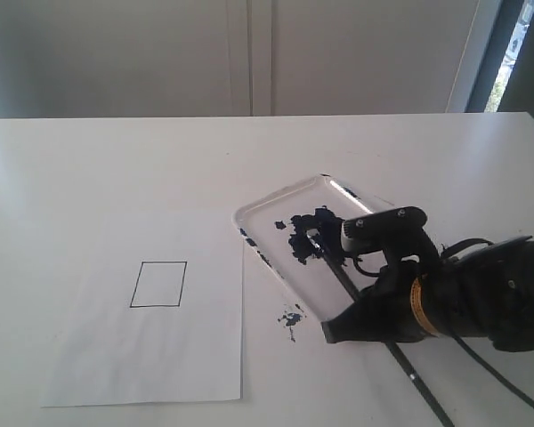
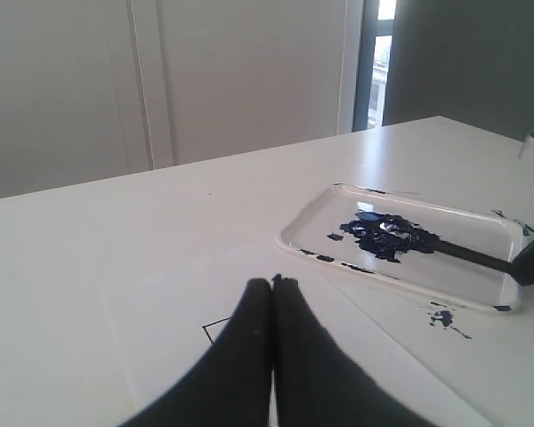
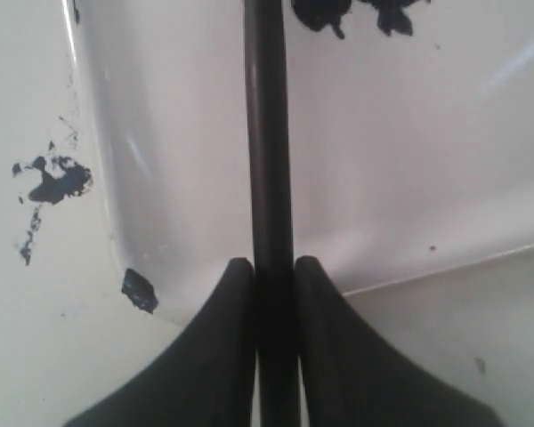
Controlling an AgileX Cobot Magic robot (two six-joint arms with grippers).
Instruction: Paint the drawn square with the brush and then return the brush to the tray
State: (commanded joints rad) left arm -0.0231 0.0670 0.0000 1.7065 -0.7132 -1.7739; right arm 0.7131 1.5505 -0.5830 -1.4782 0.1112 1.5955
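Note:
The drawn square (image 1: 158, 284) is a thin black outline on a white paper sheet (image 1: 151, 311), with no paint inside it. To its right stands the glossy white tray (image 1: 267, 218) with a dark blue paint blotch (image 1: 310, 233). The brush (image 1: 347, 286) lies slanted across the tray, its bristles in the blotch and its black handle running out over the near rim. My right gripper (image 3: 274, 267) is shut on the brush handle (image 3: 269, 160) at the tray's near rim. My left gripper (image 2: 272, 283) is shut and empty, held well above the table and pointing almost level towards the paper.
Dark blue paint spatter (image 1: 291, 317) marks the table between the paper and the tray's near corner. Small blue smears dot the tray's rim (image 2: 338, 260). A white wall and a window strip stand behind the table's far edge.

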